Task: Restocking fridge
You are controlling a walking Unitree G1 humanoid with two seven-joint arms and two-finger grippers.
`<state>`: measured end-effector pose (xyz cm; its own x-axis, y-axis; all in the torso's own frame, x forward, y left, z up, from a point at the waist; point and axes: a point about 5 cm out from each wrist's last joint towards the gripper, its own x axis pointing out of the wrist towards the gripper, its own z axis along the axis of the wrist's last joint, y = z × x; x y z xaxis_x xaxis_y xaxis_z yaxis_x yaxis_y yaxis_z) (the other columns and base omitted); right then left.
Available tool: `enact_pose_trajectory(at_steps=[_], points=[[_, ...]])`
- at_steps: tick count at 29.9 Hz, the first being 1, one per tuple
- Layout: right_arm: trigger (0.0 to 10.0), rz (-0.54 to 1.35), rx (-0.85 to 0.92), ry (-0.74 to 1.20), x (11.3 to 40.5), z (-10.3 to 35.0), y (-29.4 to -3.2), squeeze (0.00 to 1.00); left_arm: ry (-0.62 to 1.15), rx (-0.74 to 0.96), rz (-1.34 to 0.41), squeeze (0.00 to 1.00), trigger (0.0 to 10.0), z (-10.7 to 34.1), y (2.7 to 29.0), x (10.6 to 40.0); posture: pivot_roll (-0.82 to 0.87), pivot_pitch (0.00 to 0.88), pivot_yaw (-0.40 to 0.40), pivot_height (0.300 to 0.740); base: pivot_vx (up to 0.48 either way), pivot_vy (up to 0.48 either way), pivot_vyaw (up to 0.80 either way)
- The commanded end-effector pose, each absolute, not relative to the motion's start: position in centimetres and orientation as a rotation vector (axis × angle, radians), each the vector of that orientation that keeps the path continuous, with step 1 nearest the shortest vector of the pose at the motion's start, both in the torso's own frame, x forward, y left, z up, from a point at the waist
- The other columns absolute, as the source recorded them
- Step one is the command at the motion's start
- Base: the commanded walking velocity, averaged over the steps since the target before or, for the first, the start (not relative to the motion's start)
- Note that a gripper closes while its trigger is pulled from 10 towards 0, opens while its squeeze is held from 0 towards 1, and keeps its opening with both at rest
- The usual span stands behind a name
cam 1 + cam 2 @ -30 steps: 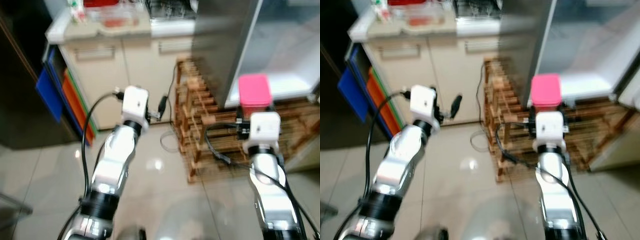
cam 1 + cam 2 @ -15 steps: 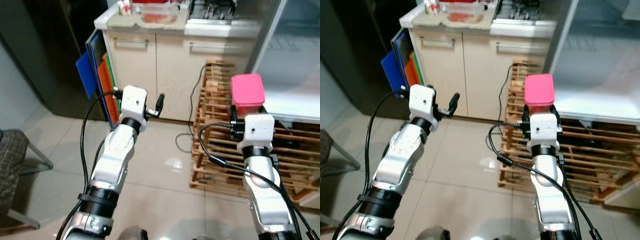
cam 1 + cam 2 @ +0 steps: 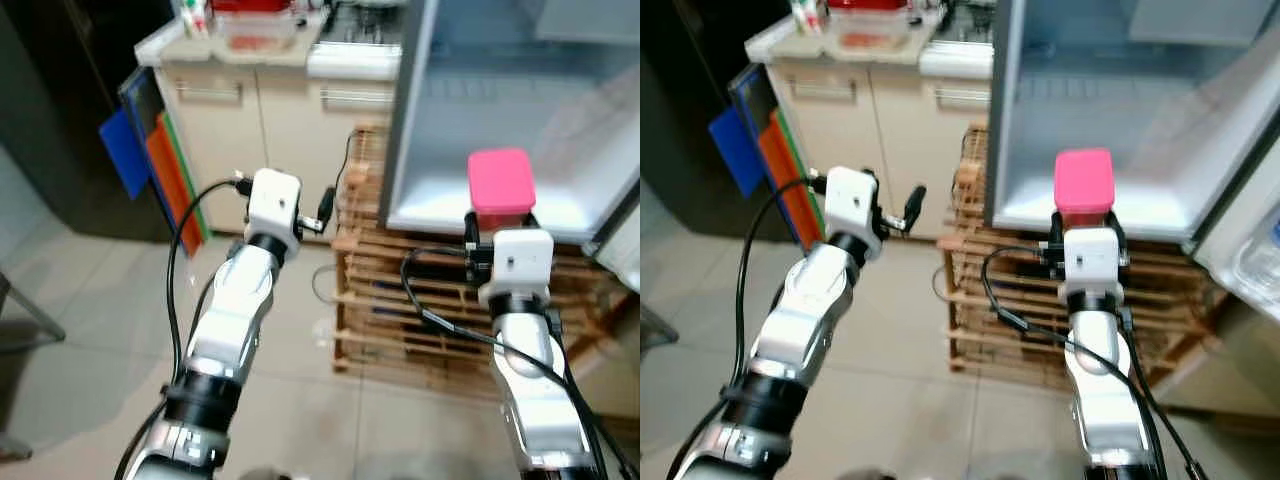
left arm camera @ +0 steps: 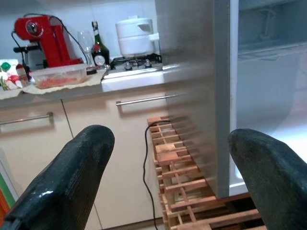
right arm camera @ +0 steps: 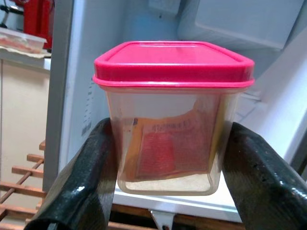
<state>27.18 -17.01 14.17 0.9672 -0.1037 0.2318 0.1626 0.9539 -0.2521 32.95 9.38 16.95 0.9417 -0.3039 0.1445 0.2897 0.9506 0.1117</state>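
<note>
The right gripper (image 5: 163,158) is clamping one container (image 5: 171,115) — a clear square tub with a pink lid (image 3: 500,181) — with one black finger (image 5: 91,172) pressing each side wall, so the tub is riding upright and level. Something orange-red is showing through its wall; what it is cannot be told. The tub is hanging in the air in front of the open fridge (image 3: 500,110), not yet inside, and facing the bare white shelf (image 3: 1110,205), which is likely why the arm is carrying it high and forward.

The left gripper (image 4: 172,177) is holding nothing, its two fingers spread wide, and is pointing toward the fridge's edge and the counter (image 4: 72,88) beside it — probably kept free and out of the way.

Below the fridge one wooden slatted rack (image 3: 420,320) is standing on the tiled floor. On the counter there are one red coffee machine (image 4: 41,40), one dark bottle (image 4: 99,50), one white pot (image 4: 135,36) and one flat clear box (image 4: 60,76). Beside the cabinet, coloured boards (image 3: 150,160) are leaning — blue, orange and green.
</note>
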Motion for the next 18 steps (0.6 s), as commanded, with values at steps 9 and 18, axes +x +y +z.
enact_pose_trajectory(at_steps=[9, 18], points=[[0.0, -0.084, -0.249, -0.29, 30.5, 15.7, -15.6, 0.0, -0.12, 0.073, -0.428, 0.0, 10.0, 13.5, 9.2, 33.0, 0.01, 0.043, 0.041, 0.71, 0.037, -0.037, 0.0], [0.0, -0.026, -0.22, -0.36, 34.2, 17.5, -14.5, 0.0, -0.187, 0.068, -0.59, 0.0, 10.0, 13.6, 5.9, 30.9, 0.05, 0.133, 0.047, 0.71, 0.0, 0.0, 0.0]])
